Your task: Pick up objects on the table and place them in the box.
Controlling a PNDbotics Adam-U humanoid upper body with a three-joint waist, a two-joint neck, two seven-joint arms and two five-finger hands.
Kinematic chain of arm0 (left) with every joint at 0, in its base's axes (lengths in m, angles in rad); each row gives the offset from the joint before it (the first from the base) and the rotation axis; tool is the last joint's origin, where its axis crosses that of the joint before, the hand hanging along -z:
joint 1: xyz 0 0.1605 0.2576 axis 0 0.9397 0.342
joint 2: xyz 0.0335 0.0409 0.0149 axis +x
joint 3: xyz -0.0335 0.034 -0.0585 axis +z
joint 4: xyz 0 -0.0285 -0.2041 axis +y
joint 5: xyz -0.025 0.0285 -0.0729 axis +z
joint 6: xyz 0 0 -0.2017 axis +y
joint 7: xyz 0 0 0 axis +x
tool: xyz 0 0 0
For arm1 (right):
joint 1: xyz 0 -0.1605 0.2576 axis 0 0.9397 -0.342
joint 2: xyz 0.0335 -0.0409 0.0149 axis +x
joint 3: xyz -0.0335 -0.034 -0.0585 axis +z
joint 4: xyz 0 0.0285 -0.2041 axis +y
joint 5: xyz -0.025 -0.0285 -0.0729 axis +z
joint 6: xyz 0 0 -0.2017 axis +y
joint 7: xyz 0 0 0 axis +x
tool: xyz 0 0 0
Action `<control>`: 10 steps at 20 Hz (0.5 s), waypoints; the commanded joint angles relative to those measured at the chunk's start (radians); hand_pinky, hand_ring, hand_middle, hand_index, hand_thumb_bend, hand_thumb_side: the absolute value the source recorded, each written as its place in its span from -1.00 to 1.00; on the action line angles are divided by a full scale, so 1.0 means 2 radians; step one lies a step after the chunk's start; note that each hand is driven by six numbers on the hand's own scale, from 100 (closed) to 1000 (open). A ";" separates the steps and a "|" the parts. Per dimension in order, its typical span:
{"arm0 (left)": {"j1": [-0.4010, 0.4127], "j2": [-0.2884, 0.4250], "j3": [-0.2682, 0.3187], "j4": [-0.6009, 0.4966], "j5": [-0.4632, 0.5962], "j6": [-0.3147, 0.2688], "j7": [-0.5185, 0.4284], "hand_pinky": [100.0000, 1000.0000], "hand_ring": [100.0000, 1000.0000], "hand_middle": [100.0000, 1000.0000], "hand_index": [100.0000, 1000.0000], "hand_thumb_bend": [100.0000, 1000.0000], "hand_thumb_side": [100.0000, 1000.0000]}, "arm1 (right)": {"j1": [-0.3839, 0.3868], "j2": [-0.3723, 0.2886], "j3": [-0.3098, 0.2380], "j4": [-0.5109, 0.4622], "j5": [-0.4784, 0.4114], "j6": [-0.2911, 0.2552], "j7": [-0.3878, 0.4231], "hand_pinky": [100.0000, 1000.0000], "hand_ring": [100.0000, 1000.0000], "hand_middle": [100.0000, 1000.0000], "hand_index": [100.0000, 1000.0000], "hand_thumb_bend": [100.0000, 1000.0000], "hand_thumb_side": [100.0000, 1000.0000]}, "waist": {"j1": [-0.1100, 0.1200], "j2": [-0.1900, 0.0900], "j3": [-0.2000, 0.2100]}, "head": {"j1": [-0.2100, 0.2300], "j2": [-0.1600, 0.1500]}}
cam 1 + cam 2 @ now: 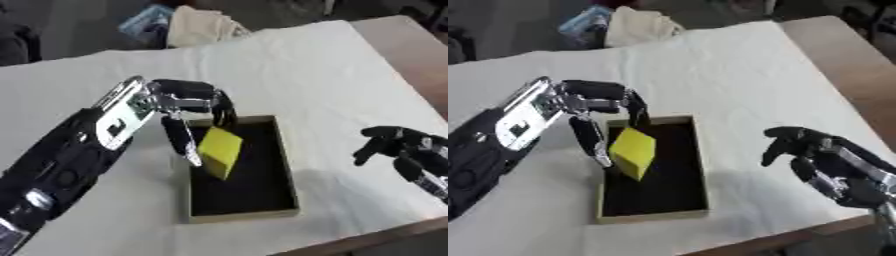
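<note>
A shallow box (246,215) with a tan rim and a black inside lies on the white tablecloth, near the front edge. A yellow block (220,150) hangs tilted over the box's left half, one corner pointing down. My left hand (179,107) reaches in from the left above the box's far left corner. Its fingers curl down at the block's top and its thumb runs along the block's left side, pinching it. My right hand (815,155) hovers to the right of the box, fingers loosely bent, holding nothing.
The white cloth (289,65) covers most of the table; bare brown wood (411,55) shows at the right and along the front edge. A beige bundle (199,26) and a blue item (144,21) lie at the far edge.
</note>
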 commanded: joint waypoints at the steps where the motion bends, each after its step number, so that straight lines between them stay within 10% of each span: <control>1: -0.006 0.009 0.008 -0.015 0.006 0.000 0.004 0.54 0.27 0.27 0.60 0.87 -0.49 | -0.004 -0.007 -0.002 -0.008 -0.001 -0.057 0.055 0.51 0.25 0.18 0.82 -1.00 0.23 | -0.005 -0.010 0.001 | -0.001 -0.005; 10: 0.012 0.058 0.054 -0.125 0.107 0.053 0.027 0.55 0.21 0.22 0.58 0.80 -0.36 | 0.002 -0.010 -0.006 -0.006 -0.001 -0.057 0.055 0.51 0.26 0.18 0.82 -1.00 0.22 | -0.007 -0.014 0.021 | -0.005 -0.002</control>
